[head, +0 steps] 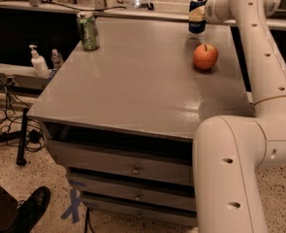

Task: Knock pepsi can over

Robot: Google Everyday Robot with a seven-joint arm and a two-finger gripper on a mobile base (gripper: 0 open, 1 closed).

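Note:
The pepsi can [197, 18] is dark blue with a silver top. It is held upright just above the far right of the grey table [133, 81], near the back edge. My gripper [201, 14] is at the end of the white arm that reaches in from the right. It is right against the can's right side at mid height and partly in front of the can. A red apple [205, 56] sits on the table just in front of the can.
A pale green can [88, 30] stands upright at the table's far left corner. Drawers [133, 169] are below the tabletop. A soap dispenser [37, 62] and a small bottle [57, 58] stand on a ledge at left. Cables and a person's shoe [31, 208] are on the floor at left.

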